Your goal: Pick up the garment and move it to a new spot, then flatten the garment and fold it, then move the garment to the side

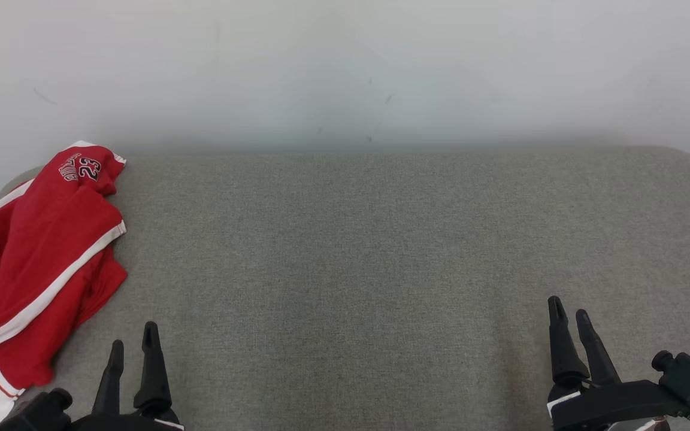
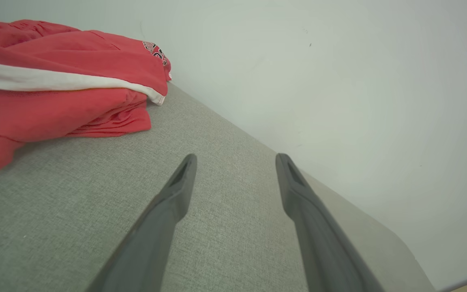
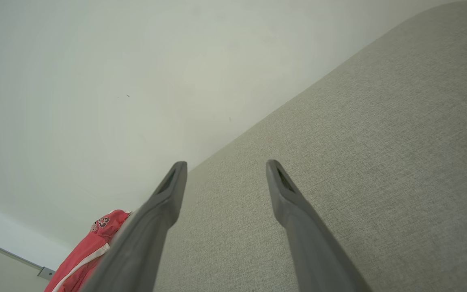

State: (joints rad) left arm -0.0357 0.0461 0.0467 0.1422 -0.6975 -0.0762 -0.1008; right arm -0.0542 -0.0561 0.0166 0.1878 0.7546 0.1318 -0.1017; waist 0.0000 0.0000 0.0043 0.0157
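A: So, where is the garment (image 1: pixel 39 251) lying?

B: Bunched up along the left edge of the desk (image 1: pixel 345 251), from the far left corner down toward the near side. It is red with a white stripe, and a patch reading 23 shows on the fold nearest the wall (image 1: pixel 345 72). Part of it runs past the side of the head view, so I cannot tell whether it hangs over the edge.

A: Is either gripper touching it?

B: No. The left gripper (image 1: pixel 134 335) sits at the near edge, just beside the garment's near end but apart from it, pointing toward the wall. Its two fingers stand wide apart with nothing between them. In the left wrist view, bare grey cloth shows through the gap and the garment lies off to the left.

A: And the other one?

B: The right gripper (image 1: pixel 568 306) is by the near right corner, well apart from the garment. Its fingers are spread wide too and hold nothing. In the right wrist view, grey cloth and pale wall show between the fingertips, and the garment is small at the lower left.

A: And the desk itself?

B: Grey woven cloth, rounded far corners, set against the wall.
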